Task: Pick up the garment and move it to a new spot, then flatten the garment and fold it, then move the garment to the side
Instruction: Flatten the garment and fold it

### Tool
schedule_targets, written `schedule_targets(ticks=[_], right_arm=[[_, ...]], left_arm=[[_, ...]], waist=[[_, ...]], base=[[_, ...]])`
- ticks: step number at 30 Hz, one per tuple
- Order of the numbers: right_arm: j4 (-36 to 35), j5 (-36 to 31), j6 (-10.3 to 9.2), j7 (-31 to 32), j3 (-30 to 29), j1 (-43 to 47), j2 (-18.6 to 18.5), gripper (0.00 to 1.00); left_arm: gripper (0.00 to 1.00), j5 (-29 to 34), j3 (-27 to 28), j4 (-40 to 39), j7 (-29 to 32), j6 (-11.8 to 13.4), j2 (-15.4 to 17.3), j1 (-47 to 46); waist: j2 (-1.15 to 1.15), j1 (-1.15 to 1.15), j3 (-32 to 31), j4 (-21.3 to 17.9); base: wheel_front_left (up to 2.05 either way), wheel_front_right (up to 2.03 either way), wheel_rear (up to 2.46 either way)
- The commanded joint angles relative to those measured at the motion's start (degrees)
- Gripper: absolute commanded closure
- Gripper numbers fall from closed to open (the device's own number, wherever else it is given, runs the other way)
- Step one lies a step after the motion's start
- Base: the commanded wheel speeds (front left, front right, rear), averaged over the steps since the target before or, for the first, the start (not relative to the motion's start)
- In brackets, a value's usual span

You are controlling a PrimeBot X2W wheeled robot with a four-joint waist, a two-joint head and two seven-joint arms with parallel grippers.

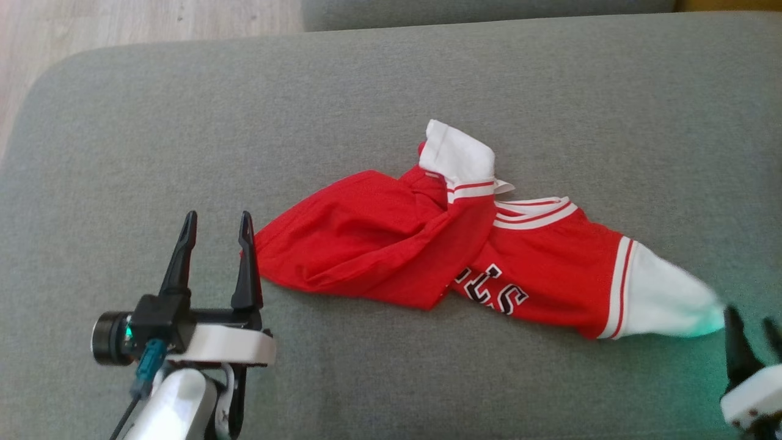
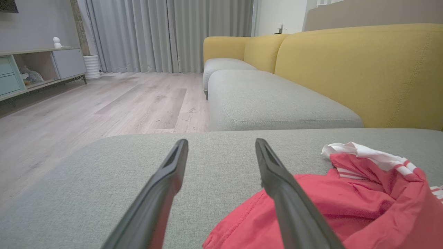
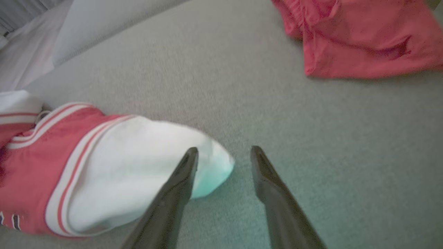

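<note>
One garment | lies twisted on sofa cushion | likely soft, light, limp | grasp red end, white sleeve | left gripper parted, empty, beside red end | right gripper parted, empty, beside sleeve

Only thing with any writing here is the red shirt. It's got chunky black letters with a white outline across the front, and from the head camera they're upright but tilted. I can make out what looks like "LS", maybe one more stroke before it, and the rest is tucked under a fold of the cloth, so no full word. The right wrist camera catches a sliver of the same print at its lower left edge, way too little to read. No tags, numbers or logos I can read anywhere else.
</note>
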Motion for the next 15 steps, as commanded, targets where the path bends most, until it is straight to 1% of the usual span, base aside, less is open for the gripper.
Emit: schedule_targets(ticks=[1, 5, 8, 11, 12, 13, 15], right_arm=[[-2.27, -0.98, -0.04, -3.57, 0.62, -2.84, -1.10, 0.00], [-4.58, -3.91, -0.04, -10.29, 1.98, -5.30, -1.75, 0.00], [-8.01, -7.49, -0.04, -12.69, 5.06, -6.51, -2.46, 0.00], [-11.39, -9.11, -0.04, -13.48, 10.23, -7.27, -2.85, 0.00], [-11.39, -9.11, -0.04, -13.48, 10.23, -7.27, -2.85, 0.00], [-13.48, -9.56, -0.04, -13.12, 13.77, -7.04, -2.72, 0.00], [-14.97, -9.73, -0.04, -12.55, 16.58, -6.54, -2.60, 0.00]], left_arm=[[0.00, -0.08, 2.32, -1.91, 0.02, 0.70, 1.65, -0.47], [0.00, -0.24, 2.49, -2.29, 0.30, 1.12, 2.10, 0.25], [0.00, -0.33, 2.63, -2.50, 0.57, 1.52, 2.44, 0.81], [0.00, -0.52, 2.80, -2.71, 0.83, 1.85, 2.80, 1.45], [0.00, -0.52, 2.80, -2.71, 0.83, 1.85, 2.80, 1.45], [0.00, -0.63, 2.83, -2.85, 1.02, 2.03, 2.98, 1.88], [0.00, -0.70, 2.81, -3.05, 1.22, 2.18, 3.14, 2.19]], waist=[[0.00, 0.00, -0.26, -0.51], [0.00, 0.00, -0.67, -1.05], [0.00, 0.00, -1.13, -1.33], [0.00, 0.00, -1.75, -1.52], [0.00, 0.00, -1.75, -1.52], [0.00, 0.00, -2.16, -1.52], [0.00, 0.00, -2.41, -1.46]], base=[[0.00, 0.00, 0.00], [0.00, 0.00, 0.00], [0.00, 0.00, 0.00], [0.00, 0.00, 0.00], [0.00, 0.00, 0.00], [0.00, 0.00, 0.00], [0.00, 0.00, 0.00]])
